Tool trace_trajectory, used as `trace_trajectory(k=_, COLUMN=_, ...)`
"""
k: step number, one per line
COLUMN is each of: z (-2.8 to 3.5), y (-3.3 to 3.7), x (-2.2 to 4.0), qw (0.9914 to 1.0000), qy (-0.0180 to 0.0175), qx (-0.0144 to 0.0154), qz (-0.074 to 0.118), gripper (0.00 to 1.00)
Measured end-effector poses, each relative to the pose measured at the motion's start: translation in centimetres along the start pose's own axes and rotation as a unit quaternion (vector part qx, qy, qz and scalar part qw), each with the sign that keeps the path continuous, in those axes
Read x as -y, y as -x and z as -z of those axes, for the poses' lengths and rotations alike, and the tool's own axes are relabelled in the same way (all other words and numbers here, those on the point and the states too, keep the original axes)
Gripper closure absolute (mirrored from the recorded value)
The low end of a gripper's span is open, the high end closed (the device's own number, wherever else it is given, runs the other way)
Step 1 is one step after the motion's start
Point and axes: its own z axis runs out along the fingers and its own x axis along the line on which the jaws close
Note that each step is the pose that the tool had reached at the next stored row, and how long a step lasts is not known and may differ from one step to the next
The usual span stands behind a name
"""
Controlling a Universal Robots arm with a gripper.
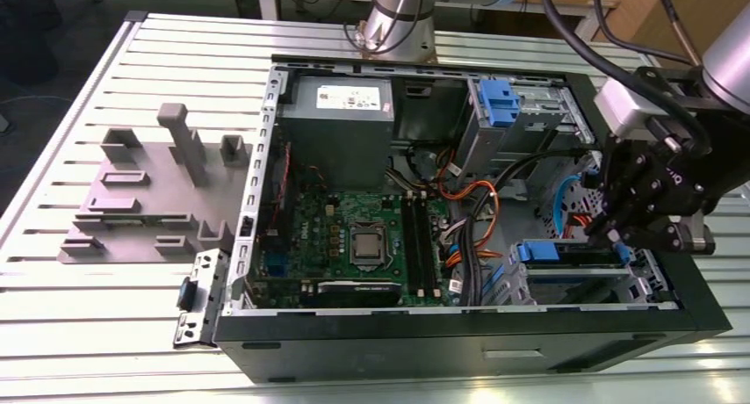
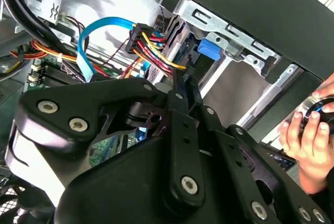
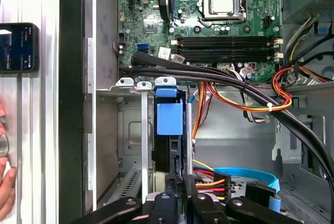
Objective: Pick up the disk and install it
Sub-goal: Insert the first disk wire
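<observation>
Ribbed metal table (image 1: 70, 334) with an open black PC case (image 1: 469, 342) lying on it, side panel off. Nearest in the exterior view is the case's front wall; just behind it, at the exterior view's right, the black gripper (image 1: 621, 237) hangs over the drive cage (image 1: 586, 285) in the case's near corner. The disk (image 1: 563, 255) sits in that cage on edge, blue rail and tab up, directly under the fingertips. In the first wrist view the gripper (image 3: 177, 185) lines up with the disk (image 3: 169, 125), whose blue tab faces the camera between the cage's metal walls; fingers (image 3: 172, 182) are close together at the disk's dark edge, narrow gap, but cannot tell if they actually clamp it or just touch. In the second wrist view the finger linkage (image 2: 182, 130) blocks most of the contact; the blue tab (image 2: 209, 49) shows beyond it by the cage frame. Past the cage: a bundle of orange, red, yellow and black cables (image 1: 469, 211) and a blue flat cable (image 2: 88, 41), then the motherboard (image 1: 351, 237) with CPU socket (image 3: 222, 2). Further back, the power supply (image 1: 340, 101) and a second blue-tabbed bay (image 1: 498, 101). At the exterior view's left, beside the case, a grey holder block (image 1: 147, 193). A person's hand (image 2: 308, 135) is outside the case wall, and a phone (image 3: 18, 46) lies on the table.
</observation>
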Motion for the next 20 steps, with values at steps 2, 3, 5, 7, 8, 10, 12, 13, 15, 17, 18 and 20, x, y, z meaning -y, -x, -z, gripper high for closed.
trace_trajectory(k=2, z=-0.09, y=0.01, x=0.0, qw=1.0, qy=0.0, qx=0.0011, qz=-0.001, gripper=0.83)
trace_trajectory(k=3, z=-0.12, y=0.01, x=0.0, qw=1.0, qy=0.0001, qx=0.0013, qz=-0.002, gripper=0.83)
trace_trajectory(k=5, z=-0.17, y=0.0, x=0.0, qw=0.99999, qy=0.0001, qx=0.0016, qz=-0.003, gripper=0.83)
trace_trajectory(k=7, z=-0.19, y=0.0, x=0.0, qw=0.99999, qy=0.0002, qx=0.0019, qz=-0.004, gripper=0.83)
trace_trajectory(k=8, z=-0.18, y=0.0, x=0.0, qw=0.99999, qy=0.0002, qx=0.0019, qz=-0.004, gripper=0.83)
trace_trajectory(k=10, z=-0.19, y=-0.02, x=0.01, qw=0.99999, qy=0.0002, qx=0.0019, qz=-0.005, gripper=0.83)
trace_trajectory(k=12, z=-0.2, y=-0.04, x=0.01, qw=0.99999, qy=0.0002, qx=0.0021, qz=-0.005, gripper=0.83)
trace_trajectory(k=13, z=-0.2, y=-0.05, x=0.01, qw=0.99999, qy=0.0002, qx=0.0026, qz=-0.004, gripper=0.83)
trace_trajectory(k=15, z=-0.22, y=-0.06, x=0.01, qw=0.99998, qy=0.0003, qx=0.004, qz=-0.004, gripper=0.83)
trace_trajectory(k=17, z=-0.29, y=-0.09, x=0.01, qw=0.99998, qy=0.0003, qx=0.0055, qz=-0.004, gripper=0.83)
trace_trajectory(k=18, z=-0.31, y=-0.1, x=0.01, qw=0.99997, qy=0.0003, qx=0.0061, qz=-0.004, gripper=0.83)
trace_trajectory(k=20, z=-0.39, y=-0.14, x=0.02, qw=0.99997, qy=0.0002, qx=0.0069, qz=-0.004, gripper=0.83)
